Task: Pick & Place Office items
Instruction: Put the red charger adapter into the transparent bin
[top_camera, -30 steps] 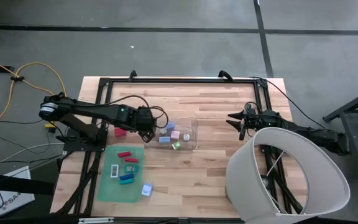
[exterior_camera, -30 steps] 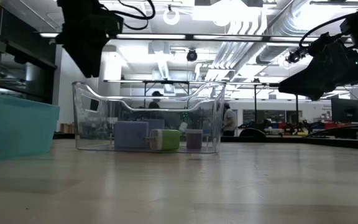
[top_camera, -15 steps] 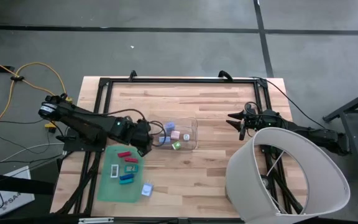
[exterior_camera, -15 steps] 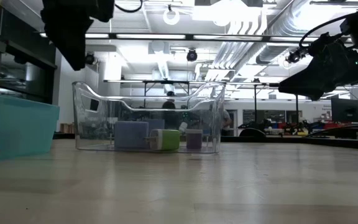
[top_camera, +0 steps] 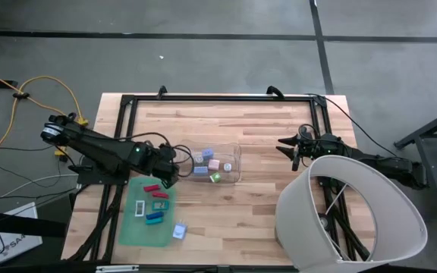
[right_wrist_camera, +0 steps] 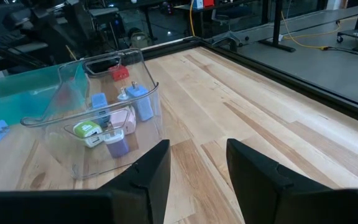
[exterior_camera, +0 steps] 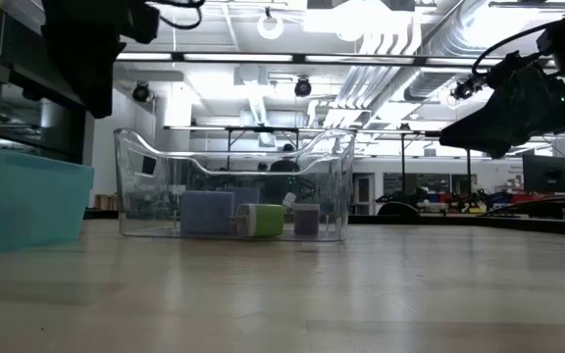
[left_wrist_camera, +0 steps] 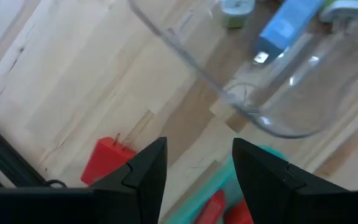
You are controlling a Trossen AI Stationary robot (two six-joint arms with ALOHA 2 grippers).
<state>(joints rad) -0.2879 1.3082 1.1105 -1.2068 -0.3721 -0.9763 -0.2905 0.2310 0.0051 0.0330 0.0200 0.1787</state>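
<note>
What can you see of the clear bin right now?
The clear bin is a see-through plastic tub with rounded corners and a dipped rim, standing upright on the wooden table beside the green bin. It holds small office items: blue, pink, green and lilac pieces. Nothing grips it; the left end effector hovers open just outside one corner.

From above, the dark left gripper [top_camera: 171, 176] covers the green bin's [top_camera: 131, 227] far right corner, and the small coloured office items [top_camera: 213, 167] inside the clear rectangular plastic bin [top_camera: 236, 155] are too tiny to identify. A large white lampshade-like cone [top_camera: 355, 216] hides the counter's right corner (and part of the right arm). In the low view a teal bin [exterior_camera: 23, 201] is cut off at the edge.
</note>
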